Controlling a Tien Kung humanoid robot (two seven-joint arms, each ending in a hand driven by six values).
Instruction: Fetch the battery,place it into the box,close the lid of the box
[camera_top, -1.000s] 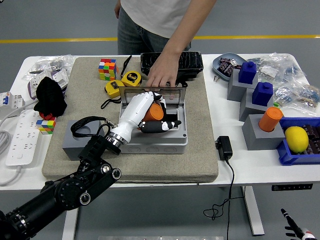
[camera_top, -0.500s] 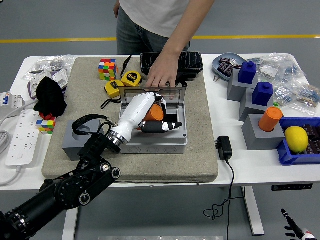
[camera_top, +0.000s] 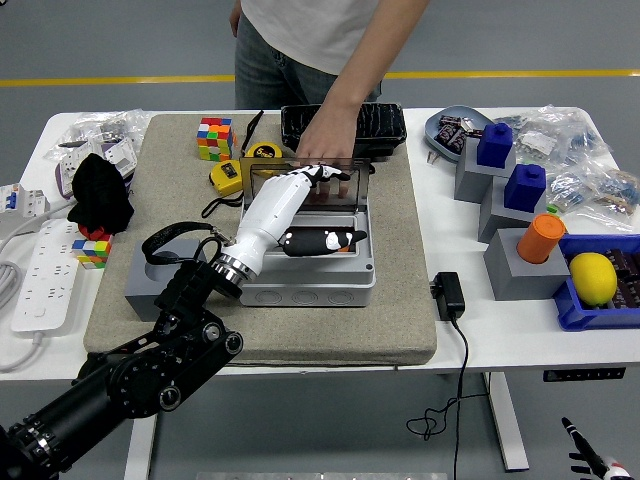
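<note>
The left hand (camera_top: 305, 205), fingers spread, is reaching over the open grey box (camera_top: 310, 270), touching its clear lid (camera_top: 300, 185). The battery is hidden. The lid looks rigid, light; push its far edge.

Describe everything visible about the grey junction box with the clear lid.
The grey plastic rectangular box sits on the beige felt mat near the table's middle. Round knockout marks line its front wall. Its clear hinged lid stands roughly half raised at the far edge. The robot's white left hand reaches over the open box with fingers at the lid's top edge, thumb over the interior. A person's hand rests at the lid from behind. No battery is visible inside.
</note>
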